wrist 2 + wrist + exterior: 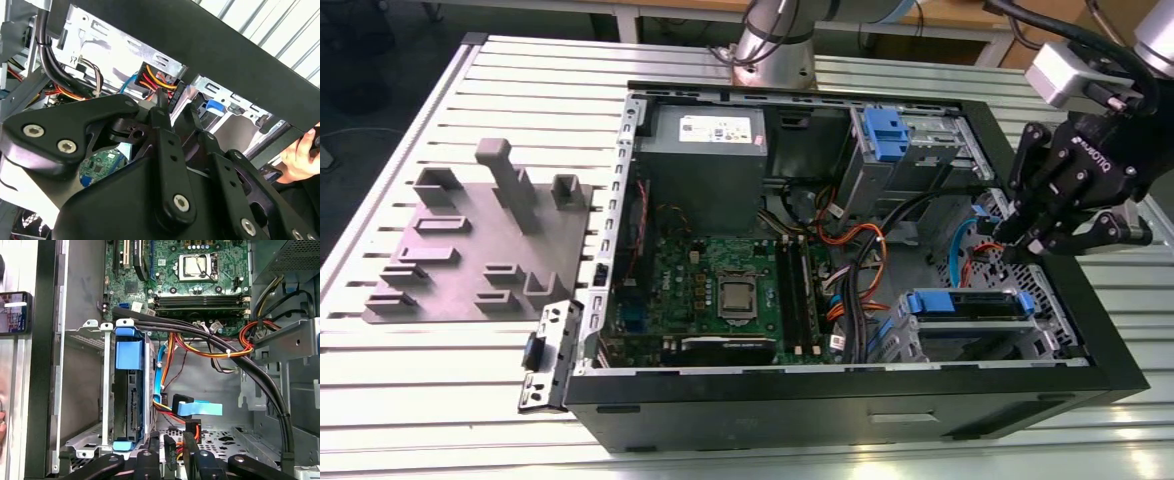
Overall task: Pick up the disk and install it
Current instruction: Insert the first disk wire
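Disk (131, 400) with blue rails sits upright in the drive cage (90, 332) of the open computer case (854, 400); gripper (1027, 235) hovers just beside it, fingers (167, 447) narrow, holding nothing.

The disk (970, 303) sits in the computer case (854, 390), gripper (1034, 240) just above.

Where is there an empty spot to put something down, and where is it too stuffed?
Free: the slatted table in front of the grey peg plate, and the strip beside the computer case on the exterior view's right. Crowded: inside the case, where cables cross between the green circuit board and the blue-railed disk.
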Controlling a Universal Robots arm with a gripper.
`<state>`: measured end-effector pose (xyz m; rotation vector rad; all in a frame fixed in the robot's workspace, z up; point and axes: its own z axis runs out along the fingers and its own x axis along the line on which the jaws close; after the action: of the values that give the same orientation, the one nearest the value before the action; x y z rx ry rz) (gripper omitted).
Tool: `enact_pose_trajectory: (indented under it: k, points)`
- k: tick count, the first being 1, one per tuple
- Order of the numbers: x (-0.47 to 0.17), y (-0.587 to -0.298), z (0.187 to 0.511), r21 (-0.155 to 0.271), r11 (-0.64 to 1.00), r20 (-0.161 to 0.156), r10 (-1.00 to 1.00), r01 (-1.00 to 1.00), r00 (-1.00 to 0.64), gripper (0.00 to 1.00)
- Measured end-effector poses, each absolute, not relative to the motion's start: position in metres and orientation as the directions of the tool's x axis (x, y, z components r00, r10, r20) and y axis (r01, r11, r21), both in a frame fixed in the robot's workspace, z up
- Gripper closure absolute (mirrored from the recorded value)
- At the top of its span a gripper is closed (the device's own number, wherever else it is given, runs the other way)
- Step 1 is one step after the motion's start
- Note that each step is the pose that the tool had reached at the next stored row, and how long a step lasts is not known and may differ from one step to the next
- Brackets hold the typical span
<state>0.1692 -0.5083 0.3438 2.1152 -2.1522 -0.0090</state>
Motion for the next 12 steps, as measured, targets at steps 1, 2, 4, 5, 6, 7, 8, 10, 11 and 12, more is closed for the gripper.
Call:
enact_pose_trajectory:
  k: [1,2,4,5,6,7,8,10,11,12]
  points:
    - [0.1695,-0.5081,0.343,0.091,0.021,0.085,-0.996,-0.996,-0.013,0.68]
    - [0.1697,-0.508,0.3423,0.091,0.021,0.086,-0.996,-0.996,-0.013,0.68]
    - [0.17,-0.5079,0.3417,0.091,0.022,0.088,-0.996,-0.996,-0.014,0.69]
    - [0.1701,-0.5079,0.3416,0.091,0.022,0.09,-0.996,-0.996,-0.014,0.76]
    - [0.1702,-0.5079,0.3416,0.091,0.022,0.091,-0.996,-0.996,-0.014,0.76]
    - [0.1702,-0.5079,0.3415,0.091,0.022,0.092,-0.996,-0.996,-0.013,0.82]
    - [0.1702,-0.5079,0.3415,0.091,0.022,0.095,-0.995,-0.996,-0.013,0.84]
    - [0.1702,-0.5079,0.3426,0.091,0.021,0.102,-0.995,-0.996,-0.012,0.84]
    - [0.1702,-0.5079,0.3434,0.091,0.02,0.105,-0.994,-0.996,-0.011,0.84]
    - [0.1701,-0.5079,0.3446,0.091,0.02,0.108,-0.994,-0.996,-0.01,0.84]
